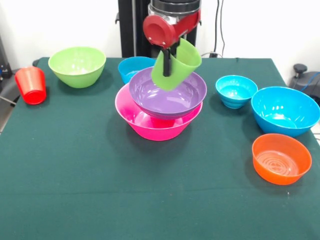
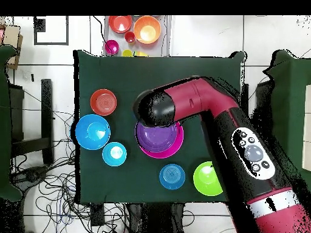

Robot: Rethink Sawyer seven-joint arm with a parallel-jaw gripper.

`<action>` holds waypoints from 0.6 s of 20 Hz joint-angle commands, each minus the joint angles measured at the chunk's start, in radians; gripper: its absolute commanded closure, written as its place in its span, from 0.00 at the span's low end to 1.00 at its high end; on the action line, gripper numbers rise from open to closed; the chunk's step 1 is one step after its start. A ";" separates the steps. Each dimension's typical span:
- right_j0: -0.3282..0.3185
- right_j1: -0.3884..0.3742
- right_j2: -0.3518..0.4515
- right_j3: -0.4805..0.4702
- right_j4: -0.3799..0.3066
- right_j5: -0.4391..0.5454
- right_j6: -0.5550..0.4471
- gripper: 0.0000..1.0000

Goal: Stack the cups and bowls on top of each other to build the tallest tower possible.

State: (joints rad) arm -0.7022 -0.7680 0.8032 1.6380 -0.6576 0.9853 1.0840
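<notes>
Orange bowl [image 1: 281, 158] sitting nearest, right of tower [image 1: 165, 102]; bare cloth lying open left. Gripper [image 1: 169, 62] clasping tilted green cup [image 1: 176, 64] above purple bowl [image 1: 167, 93].

Dark green table [image 1: 100, 190]; hot pink bowl [image 1: 150, 125] under purple bowl [image 1: 167, 95]; lime green cup [image 1: 177, 65]; lime bowl [image 1: 77, 65]; red cup [image 1: 31, 85]; orange bowl [image 1: 281, 158]; three blue bowls [image 1: 285, 110].

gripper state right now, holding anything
Gripper: closed on the lime green cup, holding it tilted over the purple bowl that sits in the hot pink bowl.
</notes>
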 commanded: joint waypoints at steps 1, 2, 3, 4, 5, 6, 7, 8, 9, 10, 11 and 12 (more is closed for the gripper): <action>0.011 0.047 -0.064 0.118 0.009 -0.098 0.100 1.00; 0.011 0.039 -0.067 0.124 0.012 -0.096 0.100 1.00; 0.011 0.032 -0.069 0.131 0.015 -0.093 0.100 1.00; 0.010 0.023 -0.072 0.138 0.018 -0.091 0.100 1.00; 0.007 0.014 -0.074 0.146 0.022 -0.089 0.098 1.00; 0.006 0.005 -0.076 0.153 0.022 -0.089 0.097 1.00; -0.001 -0.006 -0.077 0.164 0.025 -0.088 0.092 1.00; -0.006 -0.010 -0.077 0.172 0.028 -0.091 0.088 1.00; -0.011 -0.012 -0.077 0.180 0.030 -0.096 0.084 1.00; -0.014 -0.012 -0.078 0.186 0.028 -0.102 0.082 1.00; -0.023 -0.015 -0.077 0.201 0.026 -0.115 0.079 1.00; -0.026 -0.008 -0.079 0.205 0.021 -0.124 0.078 1.00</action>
State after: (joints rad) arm -0.7107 -0.7780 0.7991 1.7432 -0.6273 0.9172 1.0840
